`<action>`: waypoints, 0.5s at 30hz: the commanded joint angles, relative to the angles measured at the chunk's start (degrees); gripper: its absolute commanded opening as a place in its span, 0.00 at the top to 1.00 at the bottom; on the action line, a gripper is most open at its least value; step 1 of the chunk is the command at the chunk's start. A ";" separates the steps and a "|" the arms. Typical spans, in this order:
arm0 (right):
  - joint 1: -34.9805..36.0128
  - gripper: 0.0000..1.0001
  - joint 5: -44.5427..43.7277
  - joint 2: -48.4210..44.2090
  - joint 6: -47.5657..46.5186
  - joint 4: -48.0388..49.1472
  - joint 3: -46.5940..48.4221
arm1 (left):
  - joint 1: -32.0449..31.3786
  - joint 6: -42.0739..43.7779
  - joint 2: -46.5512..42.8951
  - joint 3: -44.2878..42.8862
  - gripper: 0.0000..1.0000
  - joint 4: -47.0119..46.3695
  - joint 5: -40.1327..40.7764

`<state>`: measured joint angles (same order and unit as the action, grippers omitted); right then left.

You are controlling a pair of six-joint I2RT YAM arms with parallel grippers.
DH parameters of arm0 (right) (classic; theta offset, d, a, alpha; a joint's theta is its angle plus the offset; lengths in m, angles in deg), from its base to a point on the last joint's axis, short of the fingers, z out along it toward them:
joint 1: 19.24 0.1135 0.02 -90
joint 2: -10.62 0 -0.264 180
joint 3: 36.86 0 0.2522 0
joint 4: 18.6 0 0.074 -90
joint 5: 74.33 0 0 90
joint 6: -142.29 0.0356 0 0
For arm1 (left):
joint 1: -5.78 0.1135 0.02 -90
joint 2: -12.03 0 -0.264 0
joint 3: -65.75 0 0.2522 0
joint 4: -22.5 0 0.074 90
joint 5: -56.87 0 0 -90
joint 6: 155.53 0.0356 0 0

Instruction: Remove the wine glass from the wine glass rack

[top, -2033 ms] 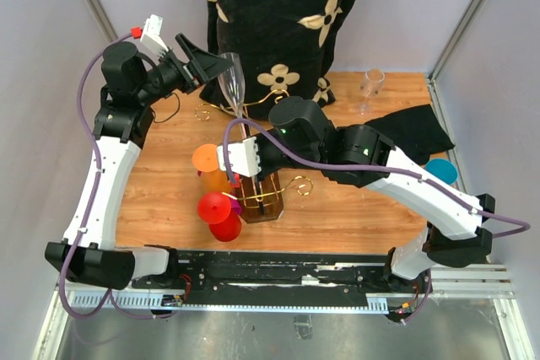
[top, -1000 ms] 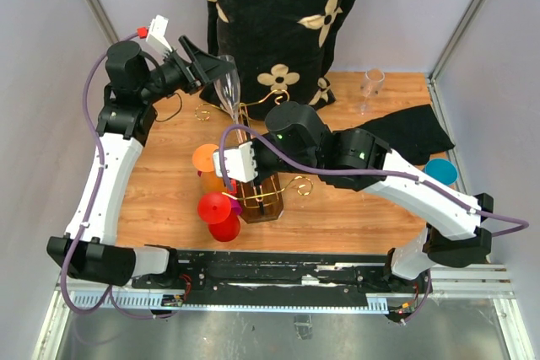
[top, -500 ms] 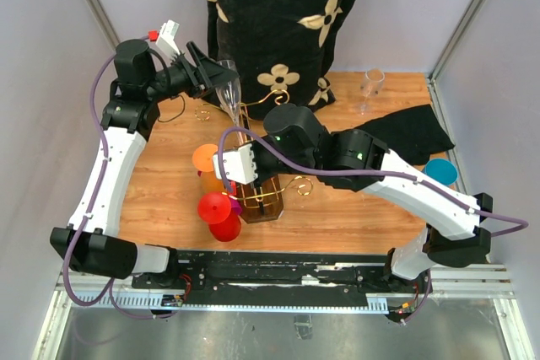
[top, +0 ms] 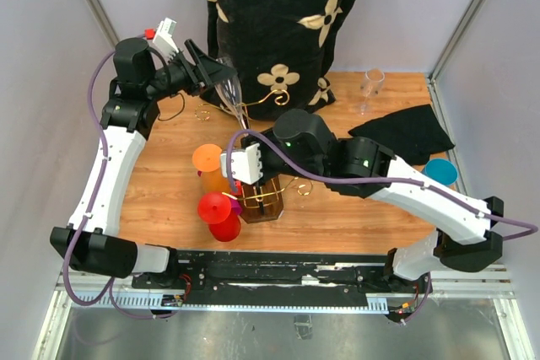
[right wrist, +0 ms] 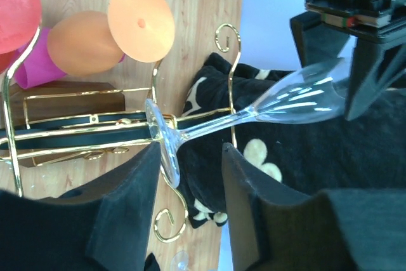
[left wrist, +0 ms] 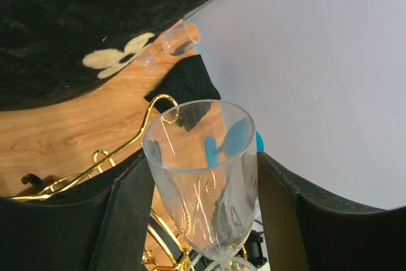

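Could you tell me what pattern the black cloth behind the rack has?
Cream flower motifs on the black draped cloth, clearest from the top external view.

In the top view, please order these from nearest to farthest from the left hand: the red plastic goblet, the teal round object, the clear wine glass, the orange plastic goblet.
1. clear wine glass: its bowl sits between the fingers of the left hand.
2. orange plastic goblet: left of the table's middle.
3. red plastic goblet: closer to the front edge.
4. teal round object: far right side.
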<state>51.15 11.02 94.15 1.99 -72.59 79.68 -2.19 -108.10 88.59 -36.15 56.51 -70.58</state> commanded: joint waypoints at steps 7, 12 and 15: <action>1.20 0.35 -4.63 -7.76 -0.58 9.00 -5.97 | 3.17 -5.06 0.33 -3.58 0.50 -3.82 -0.99; 0.08 0.32 -5.04 -13.73 0.16 13.39 -11.46 | 10.33 -7.22 -0.71 -3.35 0.51 -8.07 0.50; -1.15 0.32 -4.49 -17.89 1.72 15.99 -14.79 | 14.20 -5.15 -0.80 -3.95 0.51 -8.08 4.29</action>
<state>51.08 7.17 81.39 1.42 -62.60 67.99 8.24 -113.43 88.91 -37.90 52.21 -69.55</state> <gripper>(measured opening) 0.681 0.635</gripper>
